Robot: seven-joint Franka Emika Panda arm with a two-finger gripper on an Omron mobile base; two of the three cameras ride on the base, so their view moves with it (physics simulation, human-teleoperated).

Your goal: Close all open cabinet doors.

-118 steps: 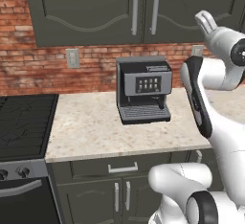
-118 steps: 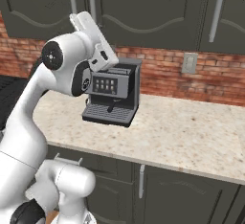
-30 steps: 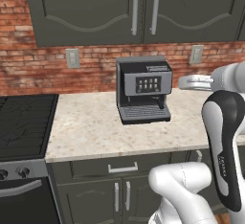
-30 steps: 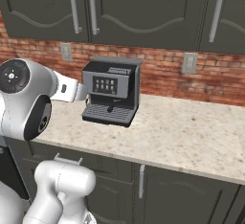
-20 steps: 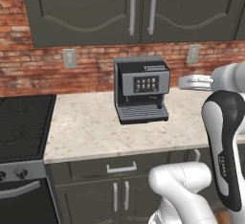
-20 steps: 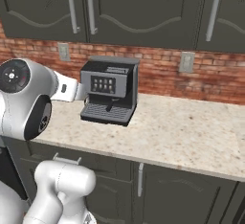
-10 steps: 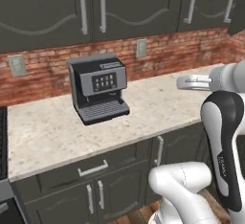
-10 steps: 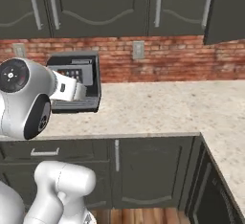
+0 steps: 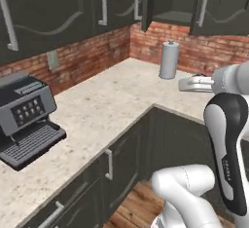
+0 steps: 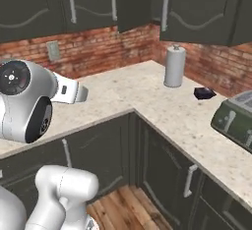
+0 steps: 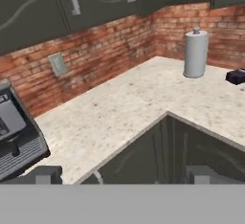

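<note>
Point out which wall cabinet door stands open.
The open cabinet door past the corner, above the paper towel roll: it swings out edge-on, baring the shelf, while the doors over the coffee machine sit flush.

The white Franka arm stands folded close to its base, well back from the counter [image 9: 126, 105] edge. In the left base view the rounded shoulder link sits low at the bottom, a dark-faced upright link rises along the right side, and from its top the forearm reaches leftward, level, ending at the gripper [image 9: 187, 84] above the counter's front edge near the inner corner. In the right base view a large round dark joint sits at the left, with the white wrist projecting rightward and the gripper [image 10: 81, 94] at its end. In the hand view the two grey fingertips [image 11: 42, 174] stand well apart, the jaws spread wide with nothing between them.
</note>
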